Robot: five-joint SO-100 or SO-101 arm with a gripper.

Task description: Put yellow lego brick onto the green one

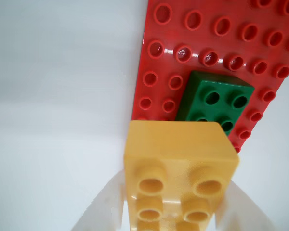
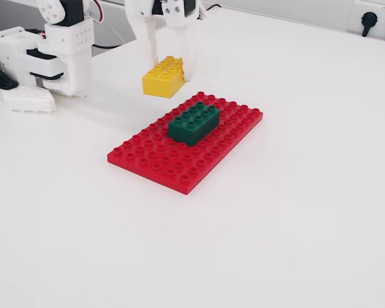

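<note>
The yellow lego brick (image 1: 178,154) (image 2: 163,77) sits between the two white fingers of my gripper (image 1: 178,202) (image 2: 171,69), which is shut on its long sides. In the fixed view it is just behind the far edge of the red studded baseplate (image 2: 154,163) (image 1: 192,21), clearly above table level. The green brick (image 1: 216,98) (image 2: 194,122) is pressed onto the middle of the baseplate, studs up and uncovered. In the wrist view the yellow brick hides the green brick's near end.
The arm's white base and motors (image 2: 51,58) stand at the back left of the white table in the fixed view. A wall socket (image 2: 372,19) is at the back right. Bare white tabletop surrounds the baseplate.
</note>
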